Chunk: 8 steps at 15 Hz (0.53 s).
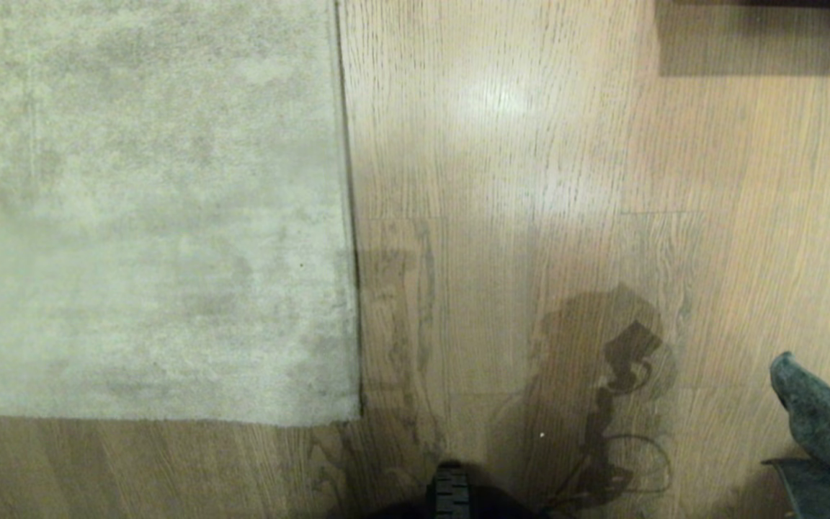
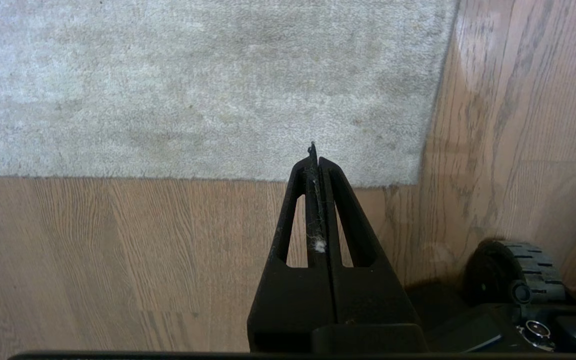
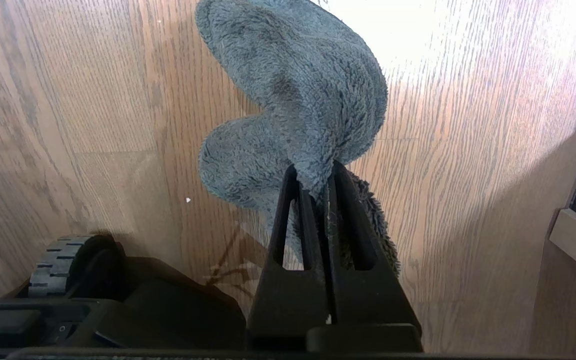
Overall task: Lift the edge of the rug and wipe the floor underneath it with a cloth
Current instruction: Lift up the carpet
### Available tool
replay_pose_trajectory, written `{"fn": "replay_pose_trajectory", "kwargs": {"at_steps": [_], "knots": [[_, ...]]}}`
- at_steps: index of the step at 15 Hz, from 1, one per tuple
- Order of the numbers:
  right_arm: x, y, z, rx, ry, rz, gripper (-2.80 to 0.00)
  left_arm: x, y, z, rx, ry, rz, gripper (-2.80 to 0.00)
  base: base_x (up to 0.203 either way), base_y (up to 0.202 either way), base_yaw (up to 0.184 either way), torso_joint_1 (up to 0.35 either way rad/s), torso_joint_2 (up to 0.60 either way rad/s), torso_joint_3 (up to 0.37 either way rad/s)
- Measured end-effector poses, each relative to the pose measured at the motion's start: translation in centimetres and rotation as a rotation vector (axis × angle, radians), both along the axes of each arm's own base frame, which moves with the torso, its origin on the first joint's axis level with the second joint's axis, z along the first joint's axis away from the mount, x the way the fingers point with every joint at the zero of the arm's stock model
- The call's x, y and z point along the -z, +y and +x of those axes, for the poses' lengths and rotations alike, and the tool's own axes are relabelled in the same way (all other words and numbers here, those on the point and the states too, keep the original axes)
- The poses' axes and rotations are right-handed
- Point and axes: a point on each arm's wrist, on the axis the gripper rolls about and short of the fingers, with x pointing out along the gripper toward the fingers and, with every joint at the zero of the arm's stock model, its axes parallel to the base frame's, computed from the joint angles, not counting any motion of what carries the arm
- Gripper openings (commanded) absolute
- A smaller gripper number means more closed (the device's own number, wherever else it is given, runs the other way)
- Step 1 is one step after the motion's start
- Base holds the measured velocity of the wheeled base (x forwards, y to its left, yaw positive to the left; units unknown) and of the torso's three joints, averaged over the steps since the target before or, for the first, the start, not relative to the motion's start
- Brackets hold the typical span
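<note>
The robot's own base sits nearest, a treaded wheel showing at the near margin of the head view; beyond it, going by size, the floor of light wood-grain planks spreads bare ahead and to the right, and the pale mottled rug lies flat over the left half, its square corner just ahead of the base.

The rug edge runs straight away from that corner and rests down on the planks, so by my reading the lift has not yet begun and no wiping is done; this is the stage before the reach.

The cloth is already in hand: the right gripper has its jaws pinched narrow on a fold of the dark grey-teal rag, which hangs above the floor at the robot's right, well apart from the rug.

The left gripper hangs above the planks near the rug corner, jaws pressed together on nothing but a wisp of lint.

The next move likely calls for those jaws to part, drop to the border by the corner, pinch it and raise it; only then can the cloth cross over.
</note>
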Motion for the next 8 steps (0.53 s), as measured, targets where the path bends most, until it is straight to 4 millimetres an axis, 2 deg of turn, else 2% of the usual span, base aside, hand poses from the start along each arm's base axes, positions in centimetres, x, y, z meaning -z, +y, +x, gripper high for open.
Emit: {"fn": "replay_pose_trajectory", "kwargs": {"at_steps": [8], "knots": [[0.00,0.00,0.00,0.000,0.000,0.000,-2.80,0.00,0.00,0.00,0.000,0.000,0.000,-2.80,0.000,0.000,0.000,0.000,0.00,0.000]]}}
